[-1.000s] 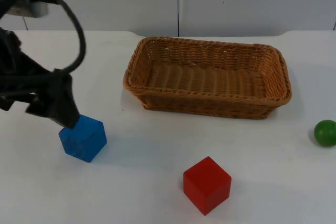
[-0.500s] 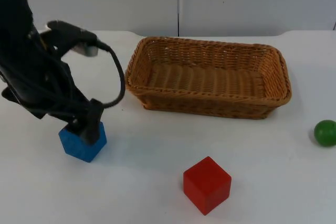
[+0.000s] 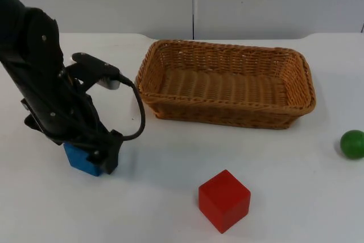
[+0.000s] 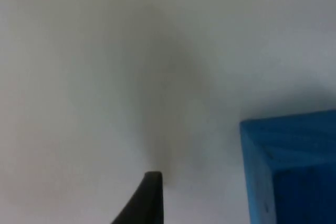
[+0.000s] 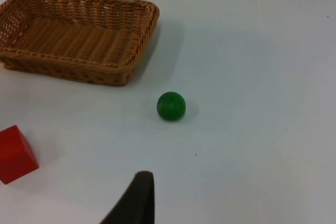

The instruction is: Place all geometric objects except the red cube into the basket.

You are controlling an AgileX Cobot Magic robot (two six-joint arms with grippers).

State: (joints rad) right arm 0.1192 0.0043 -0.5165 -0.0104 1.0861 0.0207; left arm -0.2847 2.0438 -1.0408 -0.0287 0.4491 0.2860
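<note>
Left claw (image 3: 101,160) is down over the blue cube (image 3: 79,160), which sits right under it on the bench (image 3: 170,163), the claw's spread wide, so I'd centre it before squeezing; right claw waits.

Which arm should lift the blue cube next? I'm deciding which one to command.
Left. The left claw is already down at the blue cube, which also shows beside its fingertip in the left wrist view. The right arm waits near the green ball, across the table.
</note>
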